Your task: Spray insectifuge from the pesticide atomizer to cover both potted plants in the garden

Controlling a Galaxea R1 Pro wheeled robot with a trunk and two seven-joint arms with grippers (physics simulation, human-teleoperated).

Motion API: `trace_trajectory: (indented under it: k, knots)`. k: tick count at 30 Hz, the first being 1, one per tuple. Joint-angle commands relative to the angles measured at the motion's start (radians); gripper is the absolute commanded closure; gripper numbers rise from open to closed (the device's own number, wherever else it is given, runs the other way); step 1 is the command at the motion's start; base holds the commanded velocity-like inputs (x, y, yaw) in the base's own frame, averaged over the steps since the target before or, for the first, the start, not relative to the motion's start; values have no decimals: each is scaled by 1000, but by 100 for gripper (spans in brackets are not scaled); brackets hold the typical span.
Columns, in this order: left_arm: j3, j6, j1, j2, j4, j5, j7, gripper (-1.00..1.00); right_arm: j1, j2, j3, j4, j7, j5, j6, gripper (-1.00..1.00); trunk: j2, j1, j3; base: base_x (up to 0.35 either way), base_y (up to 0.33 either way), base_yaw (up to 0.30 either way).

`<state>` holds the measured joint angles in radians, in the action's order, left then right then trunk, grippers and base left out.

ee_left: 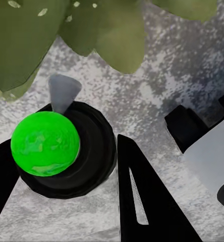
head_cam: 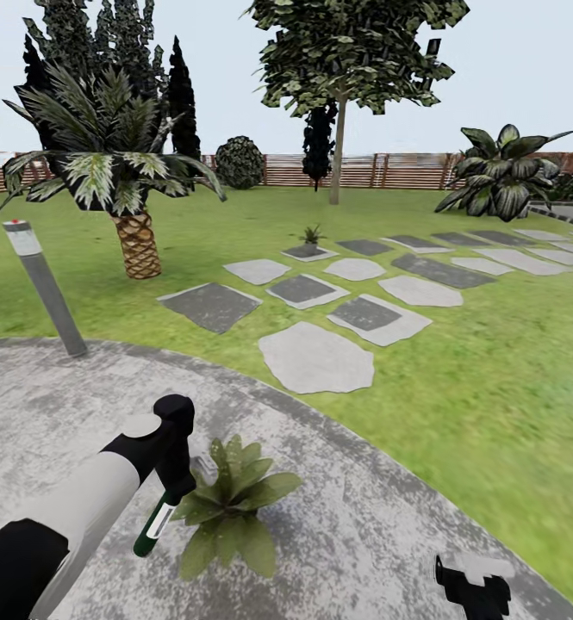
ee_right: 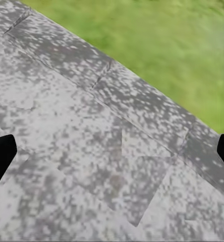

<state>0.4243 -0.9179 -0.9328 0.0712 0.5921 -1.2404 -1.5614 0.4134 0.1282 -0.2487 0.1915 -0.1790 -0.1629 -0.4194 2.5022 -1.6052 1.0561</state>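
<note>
Two potted plants show from the head camera: one rosette of broad green leaves (head_cam: 228, 508) sits on the round speckled grey patio (head_cam: 364, 525), the other, small and far off (head_cam: 310, 234), stands on a stepping stone out on the lawn (head_cam: 458, 370). Flat grey stones (head_cam: 316, 356), some pale and some dark, trail across the grass toward a brown slatted fence (head_cam: 355, 170). A palm with a scaly trunk (head_cam: 137, 244) and a slanted grey post light (head_cam: 46, 288) stand to the left. The left gripper (head_cam: 176, 482) holds the sprayer (head_cam: 155, 527) just beside the near plant, slim body pointing down. The right gripper (head_cam: 474, 585) hangs low over the patio edge.

Left wrist camera: the black fingers (ee_left: 142, 201) are closed around the sprayer (ee_left: 66, 151), seen end-on as a round black body with a glossy green cap and a small grey cone nozzle, leaves (ee_left: 92, 35) close ahead.

Right wrist camera: dark fingertips (ee_right: 0, 156) sit far apart with nothing between them, over mottled stone paving (ee_right: 92, 151) bordered by grass (ee_right: 167, 50).
</note>
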Motion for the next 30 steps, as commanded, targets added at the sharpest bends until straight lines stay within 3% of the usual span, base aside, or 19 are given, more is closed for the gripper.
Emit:
trace_trajectory:
  k: [1,13,19,21,22,30]
  knots:
    - [5,-9,0,1,2,-7,-9,100,1,-1,-5,-1,-4,-10,-2,-100,0,0,1,1,-275,104]
    - [4,-10,3,5,2,-7,-9,100,1,-1,-5,-1,-4,-10,-2,-100,0,0,1,-1,-275,257]
    - [3,-9,6,10,2,-7,-9,100,1,-1,-5,-1,-4,-10,-2,-100,0,0,1,-172,-237,277]
    - [-3,-9,9,19,-2,-7,-9,100,1,-1,-5,-1,-4,-10,-2,-100,0,0,1,-281,-129,277]
    - [-5,-8,13,35,-7,-7,-9,100,1,-1,-5,-1,-4,-10,-2,-100,0,0,1,-202,-25,277]
    - [-6,-8,20,59,-14,-5,-1,100,1,-1,-4,-1,-4,-10,-2,-100,0,0,1,-38,-5,277]
